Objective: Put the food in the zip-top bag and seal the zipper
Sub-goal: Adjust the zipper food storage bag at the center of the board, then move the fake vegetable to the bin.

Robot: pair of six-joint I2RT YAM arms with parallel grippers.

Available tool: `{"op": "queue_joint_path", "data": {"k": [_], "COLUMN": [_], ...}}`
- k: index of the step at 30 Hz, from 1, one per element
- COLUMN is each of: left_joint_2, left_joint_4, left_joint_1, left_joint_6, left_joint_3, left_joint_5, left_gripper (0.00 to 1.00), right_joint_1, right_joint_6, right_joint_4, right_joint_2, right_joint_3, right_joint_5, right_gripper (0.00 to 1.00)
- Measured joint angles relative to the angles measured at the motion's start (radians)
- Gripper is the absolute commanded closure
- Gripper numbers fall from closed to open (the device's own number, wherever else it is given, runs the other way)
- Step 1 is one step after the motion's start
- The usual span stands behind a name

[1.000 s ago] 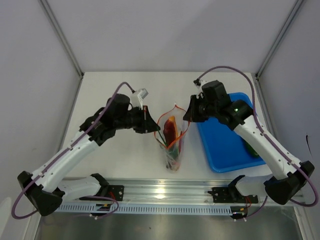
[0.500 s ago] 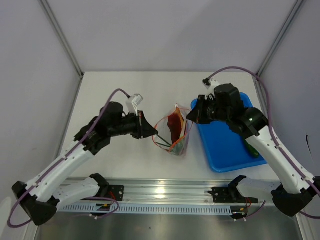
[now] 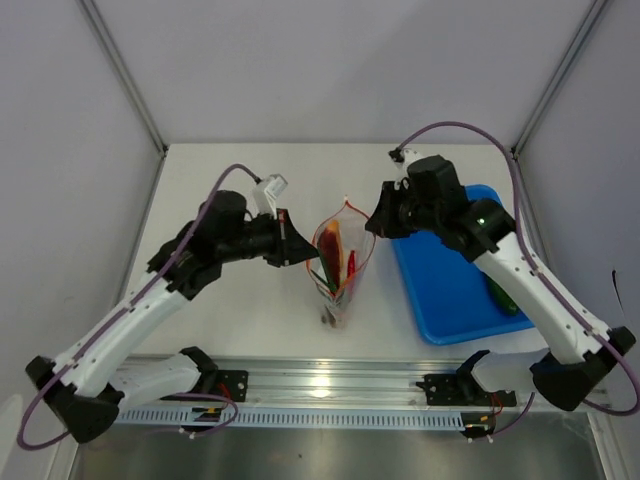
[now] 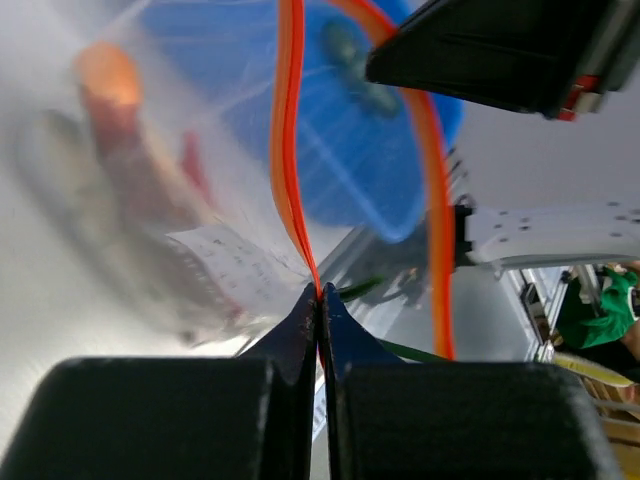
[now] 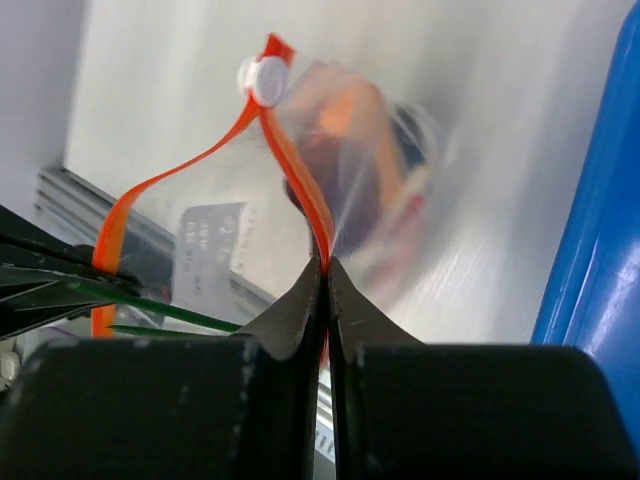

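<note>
The clear zip-top bag point(image 3: 338, 268) hangs open between my two grippers above the table. Its orange-red zipper point(image 3: 345, 207) rims the open mouth. Inside lie the red chili point(image 3: 351, 262), a sausage in a yellow bun point(image 3: 331, 243) and green onion stalks point(image 3: 328, 281). My left gripper point(image 3: 305, 255) is shut on the left zipper strip point(image 4: 290, 170). My right gripper point(image 3: 372, 233) is shut on the right zipper strip point(image 5: 300, 190), below the white slider point(image 5: 268, 78). A dark green cucumber point(image 3: 503, 298) lies in the blue tray point(image 3: 445, 290).
The blue tray lies on the table at the right, under my right arm. A metal rail point(image 3: 320, 385) with the arm bases runs along the near edge. Grey walls close off the back and sides.
The bag has risen slightly with its mouth still open. Both grippers have shifted a little while still holding the zipper strips.
</note>
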Motion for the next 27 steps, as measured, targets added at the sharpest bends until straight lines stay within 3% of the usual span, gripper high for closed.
{"op": "queue_joint_path", "data": {"k": [6,13,15,16,17,22,27], "left_joint_2": [-0.131,-0.042,-0.023,-0.022,-0.024,-0.034,-0.027], "left_joint_4": [0.023,0.031,0.015,0.010,0.011,0.014,0.010], "left_joint_1": [0.000,0.002,0.002,0.002,0.002,0.002,0.002], "left_joint_6": [0.000,-0.003,-0.008,-0.009,-0.009,-0.008,-0.006], "left_joint_3": [0.023,-0.109,-0.133,-0.134,-0.134,-0.105,-0.053], "left_joint_5": [0.003,0.004,0.005,0.005,0.006,0.005,0.010], "left_gripper": [0.99,1.00,0.99,0.99,0.99,0.99,1.00], "right_joint_1": [0.000,0.000,0.000,0.000,0.000,-0.017,-0.145], "right_joint_6": [0.005,0.008,0.011,0.016,0.021,0.006,0.003], "right_joint_4": [-0.003,0.013,0.018,0.018,0.018,-0.001,-0.057], "right_joint_2": [-0.154,-0.152,-0.108,-0.086,-0.069,-0.053,-0.068], "right_joint_3": [0.055,-0.032,-0.063,-0.073,-0.079,-0.073,-0.069], "right_joint_5": [0.003,0.000,-0.008,-0.012,-0.016,0.006,0.082], "right_gripper": [0.89,0.83,0.72,0.57,0.51,0.34,0.15]}}
